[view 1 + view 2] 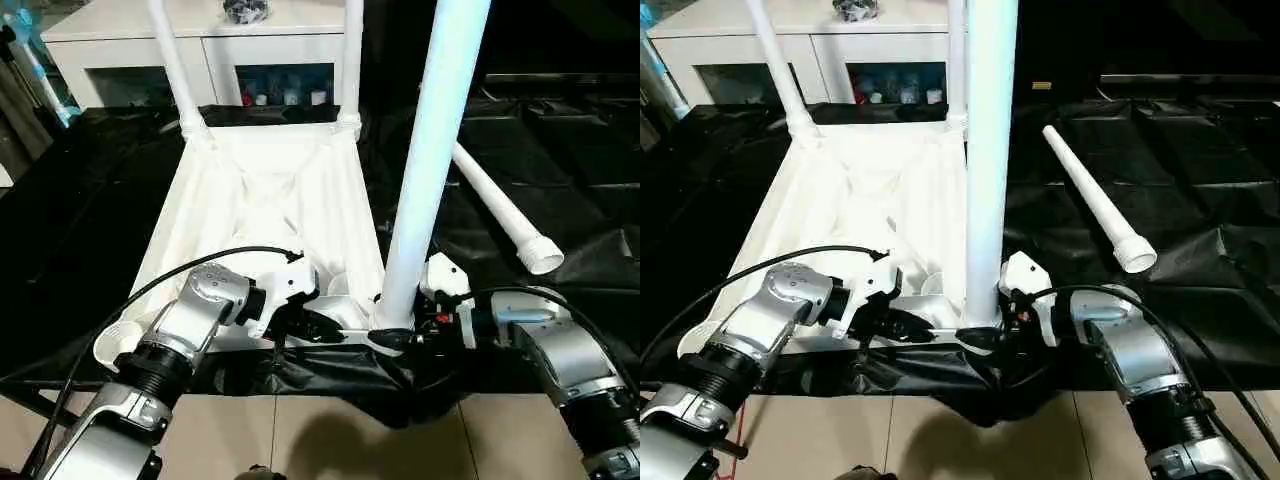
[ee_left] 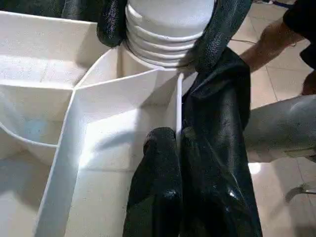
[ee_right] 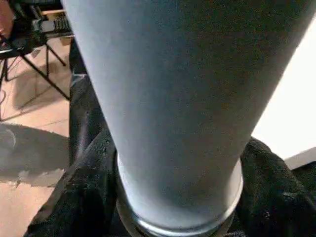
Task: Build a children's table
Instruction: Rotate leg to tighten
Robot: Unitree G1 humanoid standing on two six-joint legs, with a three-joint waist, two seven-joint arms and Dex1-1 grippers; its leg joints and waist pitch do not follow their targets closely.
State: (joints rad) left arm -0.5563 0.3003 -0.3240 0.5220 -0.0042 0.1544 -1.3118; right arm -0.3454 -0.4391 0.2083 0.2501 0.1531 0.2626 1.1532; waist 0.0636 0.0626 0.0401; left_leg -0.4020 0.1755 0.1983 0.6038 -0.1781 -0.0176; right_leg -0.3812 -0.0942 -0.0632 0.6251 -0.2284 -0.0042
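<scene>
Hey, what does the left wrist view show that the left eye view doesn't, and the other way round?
Left wrist view: a close look at the left gripper pinching the tabletop rim wall, the right gripper clasping the near leg at its ribbed end by the corner socket, and a person's leg beside the work.
Left eye view: two far legs standing in their sockets, a loose leg lying on the black sheet, and the white cabinet behind.
Shared: tabletop, near leg, black sheet, both grippers.
</scene>
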